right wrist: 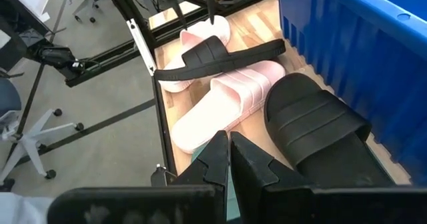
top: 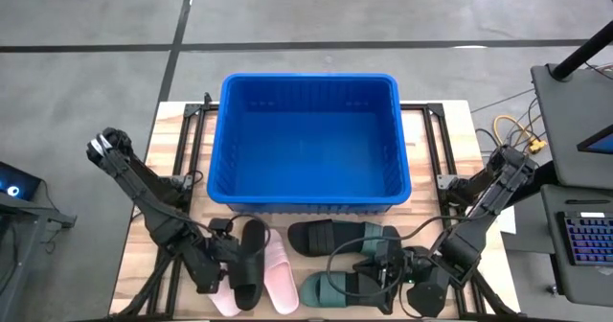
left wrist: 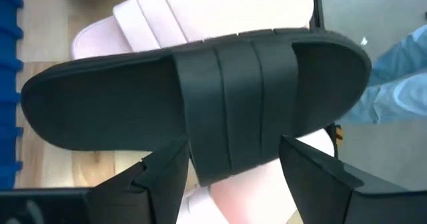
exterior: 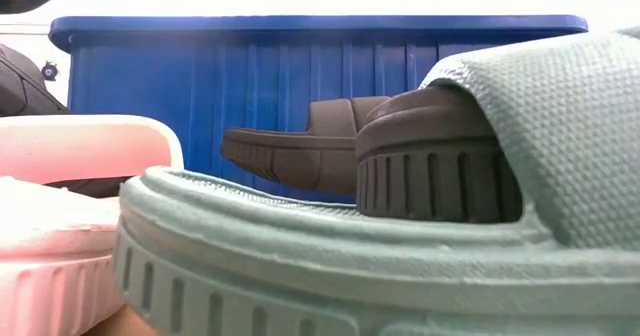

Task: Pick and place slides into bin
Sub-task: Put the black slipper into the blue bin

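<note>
The blue bin (top: pixel 306 140) stands at the table's far middle. One black slide (top: pixel 251 264) lies across two pink slides (top: pixel 281 276) at the near left. My left gripper (left wrist: pixel 232 147) is open at this black slide, one finger on either side of its strap (left wrist: pixel 233 97); no touch shows. A second black slide (top: pixel 324 236) and two green slides (top: pixel 337 288) lie near the front right. My right gripper (right wrist: pixel 230 151) hovers shut over the green slides, with nothing between its fingers.
The bin's ribbed near wall (exterior: pixel 300 76) rises right behind the slides. The second black slide (right wrist: pixel 313 127) lies close against that wall. Dark frame rails (right wrist: pixel 143 44) run along the table's left edge, and cables (top: pixel 421 231) trail by my right arm.
</note>
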`<control>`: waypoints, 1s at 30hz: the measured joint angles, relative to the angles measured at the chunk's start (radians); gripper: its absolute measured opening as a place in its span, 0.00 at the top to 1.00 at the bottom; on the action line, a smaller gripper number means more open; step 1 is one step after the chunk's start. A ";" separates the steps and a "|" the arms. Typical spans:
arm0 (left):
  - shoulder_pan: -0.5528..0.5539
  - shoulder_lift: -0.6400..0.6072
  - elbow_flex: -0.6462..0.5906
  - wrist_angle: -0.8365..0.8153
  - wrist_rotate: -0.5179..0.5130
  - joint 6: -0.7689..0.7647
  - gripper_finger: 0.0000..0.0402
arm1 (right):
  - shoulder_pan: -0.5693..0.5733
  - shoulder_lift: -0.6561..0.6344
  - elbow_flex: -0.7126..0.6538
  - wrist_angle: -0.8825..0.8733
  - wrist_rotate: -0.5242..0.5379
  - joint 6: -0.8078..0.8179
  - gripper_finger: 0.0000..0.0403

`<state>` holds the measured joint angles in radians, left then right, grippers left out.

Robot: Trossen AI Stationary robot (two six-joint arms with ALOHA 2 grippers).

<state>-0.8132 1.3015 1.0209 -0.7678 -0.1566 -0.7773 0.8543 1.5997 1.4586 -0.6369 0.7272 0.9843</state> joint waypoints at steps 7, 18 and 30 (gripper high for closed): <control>0.038 -0.016 -0.049 0.014 0.013 -0.001 0.46 | 0.000 0.000 0.000 0.001 -0.001 0.000 0.98; 0.044 -0.021 -0.153 0.124 0.034 -0.036 0.46 | 0.000 0.000 0.000 0.006 -0.001 0.000 0.98; 0.048 -0.021 -0.221 0.337 0.107 -0.054 0.46 | 0.000 -0.001 0.000 0.014 -0.001 0.000 0.98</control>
<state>-0.7654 1.2802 0.8002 -0.4304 -0.0501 -0.8314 0.8543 1.5990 1.4586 -0.6231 0.7264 0.9840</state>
